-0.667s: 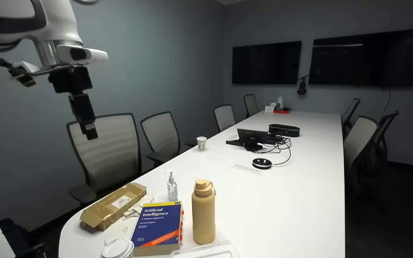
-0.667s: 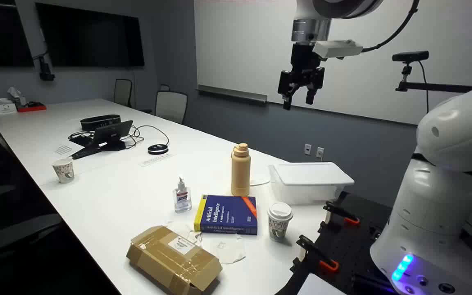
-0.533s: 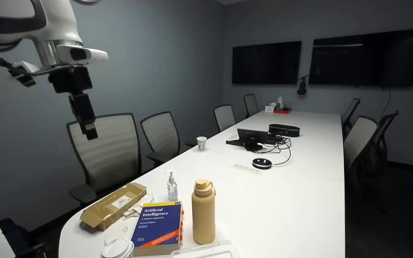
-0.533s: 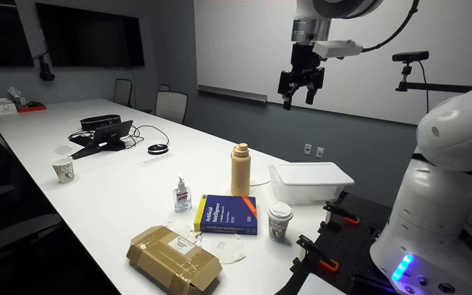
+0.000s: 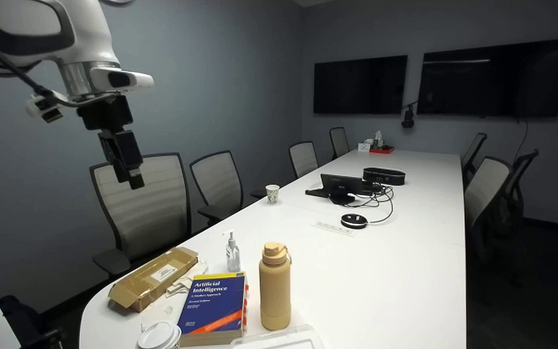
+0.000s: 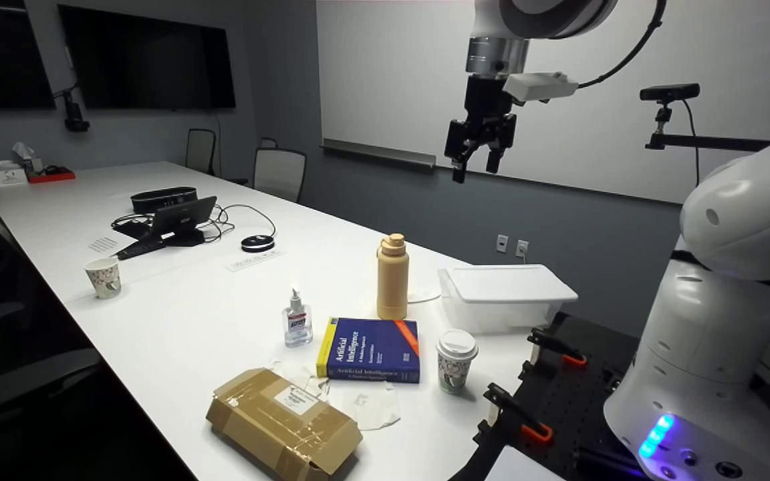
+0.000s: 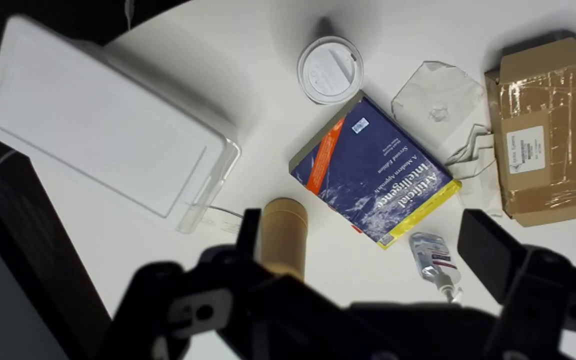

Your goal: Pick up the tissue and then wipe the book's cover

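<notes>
The book (image 6: 378,347) lies flat, cover up, with a blue cover, white lettering and an orange band; it also shows in an exterior view (image 5: 216,303) and in the wrist view (image 7: 373,165). White tissue lies beside it: a flat sheet (image 6: 371,404) and a crumpled folded piece (image 6: 318,386) near the box. In the wrist view the sheet (image 7: 438,105) and folded piece (image 7: 475,160) lie between book and box. My gripper (image 6: 476,172) is open and empty, high above the table, pointing down; it also shows in an exterior view (image 5: 132,182) and the wrist view (image 7: 363,235).
A tan bottle (image 6: 393,284), a sanitizer bottle (image 6: 298,324), a lidded paper cup (image 6: 455,364) and a cardboard box (image 6: 285,421) stand around the book. A clear bin with white lid (image 6: 512,287) is near the robot base. Conference devices (image 6: 181,217) stand farther along the table.
My arm and gripper have moved a little, rightward in an exterior view and leftward in the other view, away from the robot base. The fingers stay open; the objects on the table have not moved.
</notes>
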`<state>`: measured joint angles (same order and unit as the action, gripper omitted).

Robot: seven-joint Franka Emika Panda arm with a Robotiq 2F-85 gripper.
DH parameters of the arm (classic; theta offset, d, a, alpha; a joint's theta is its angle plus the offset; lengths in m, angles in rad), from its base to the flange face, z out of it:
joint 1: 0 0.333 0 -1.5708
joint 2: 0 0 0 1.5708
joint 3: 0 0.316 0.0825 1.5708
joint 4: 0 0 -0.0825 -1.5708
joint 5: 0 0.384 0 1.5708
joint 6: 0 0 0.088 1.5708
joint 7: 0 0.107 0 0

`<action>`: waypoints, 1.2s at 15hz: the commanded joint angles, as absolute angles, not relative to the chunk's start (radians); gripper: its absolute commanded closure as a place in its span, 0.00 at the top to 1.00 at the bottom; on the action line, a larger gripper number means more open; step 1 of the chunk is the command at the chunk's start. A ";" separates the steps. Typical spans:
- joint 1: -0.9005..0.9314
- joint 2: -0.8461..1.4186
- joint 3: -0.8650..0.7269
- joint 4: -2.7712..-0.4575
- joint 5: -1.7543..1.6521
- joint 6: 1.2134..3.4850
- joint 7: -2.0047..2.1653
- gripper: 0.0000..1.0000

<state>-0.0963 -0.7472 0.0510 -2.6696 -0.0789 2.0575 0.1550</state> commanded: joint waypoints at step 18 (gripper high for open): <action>0.066 0.442 0.116 -2.071 -0.100 2.622 -0.377 1.00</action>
